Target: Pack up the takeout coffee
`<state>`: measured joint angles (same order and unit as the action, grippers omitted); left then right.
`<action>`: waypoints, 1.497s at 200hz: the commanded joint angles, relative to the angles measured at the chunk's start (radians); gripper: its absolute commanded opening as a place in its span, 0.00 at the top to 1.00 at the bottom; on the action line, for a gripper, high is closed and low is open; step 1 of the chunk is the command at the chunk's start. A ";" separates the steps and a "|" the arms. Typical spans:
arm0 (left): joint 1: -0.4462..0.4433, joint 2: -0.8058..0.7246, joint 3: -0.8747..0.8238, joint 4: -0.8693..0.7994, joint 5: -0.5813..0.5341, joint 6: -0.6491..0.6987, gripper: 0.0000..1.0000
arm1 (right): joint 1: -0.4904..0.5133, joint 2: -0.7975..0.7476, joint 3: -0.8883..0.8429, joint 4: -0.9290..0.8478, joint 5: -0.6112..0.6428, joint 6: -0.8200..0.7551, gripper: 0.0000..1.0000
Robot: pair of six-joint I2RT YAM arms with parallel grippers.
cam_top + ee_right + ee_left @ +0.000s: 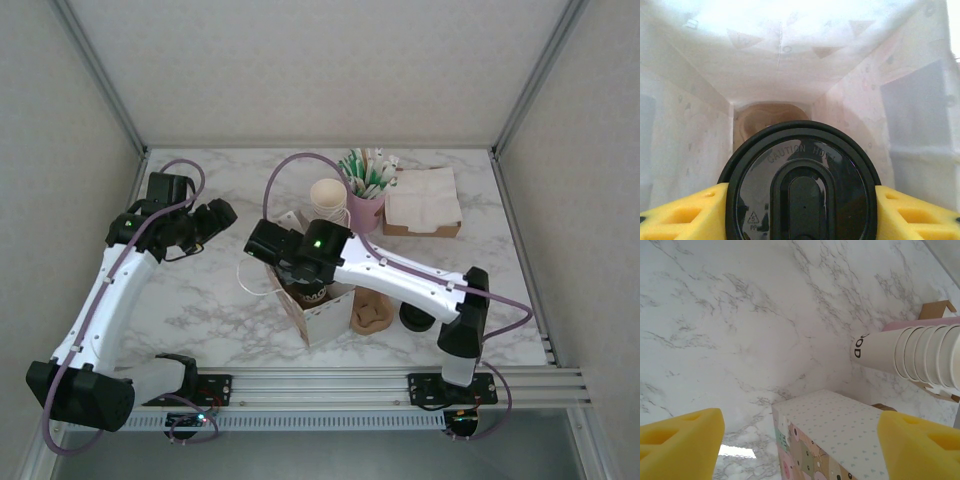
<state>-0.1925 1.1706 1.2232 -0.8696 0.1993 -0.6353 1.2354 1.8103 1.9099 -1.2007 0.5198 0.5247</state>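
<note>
Inside the bag (325, 320), mid-table, the right gripper (800, 212) grips the coffee (800, 165) from both sides, jaws part-open around the cup. At the bag's 9 o'clock the left gripper (800, 445) hangs wide open, empty. Risk: nothing steadies the bag, so a finger snagging its wall on pull-out could tip bag and coffee.

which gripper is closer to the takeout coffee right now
Right. The right gripper clamps the takeout coffee at its lid, inside the paper bag. The left gripper hangs open over the table, left of the bag.
</note>
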 commanded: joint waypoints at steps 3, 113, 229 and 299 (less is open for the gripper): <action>0.003 -0.021 0.035 -0.029 -0.014 0.015 0.20 | 0.014 -0.062 0.033 -0.044 0.002 0.011 0.50; 0.003 -0.030 0.049 -0.045 -0.028 0.022 0.19 | 0.024 -0.253 0.015 -0.055 -0.020 -0.012 0.50; 0.003 -0.035 0.055 -0.048 -0.040 0.014 0.18 | 0.023 -0.556 -0.106 0.057 -0.020 -0.030 0.50; 0.004 -0.037 0.055 -0.049 -0.043 0.013 0.18 | 0.023 -0.618 -0.132 0.151 -0.052 -0.051 0.50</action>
<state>-0.1925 1.1572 1.2499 -0.8955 0.1726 -0.6285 1.2491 1.2102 1.7920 -1.1091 0.4828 0.4938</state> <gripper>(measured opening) 0.815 0.625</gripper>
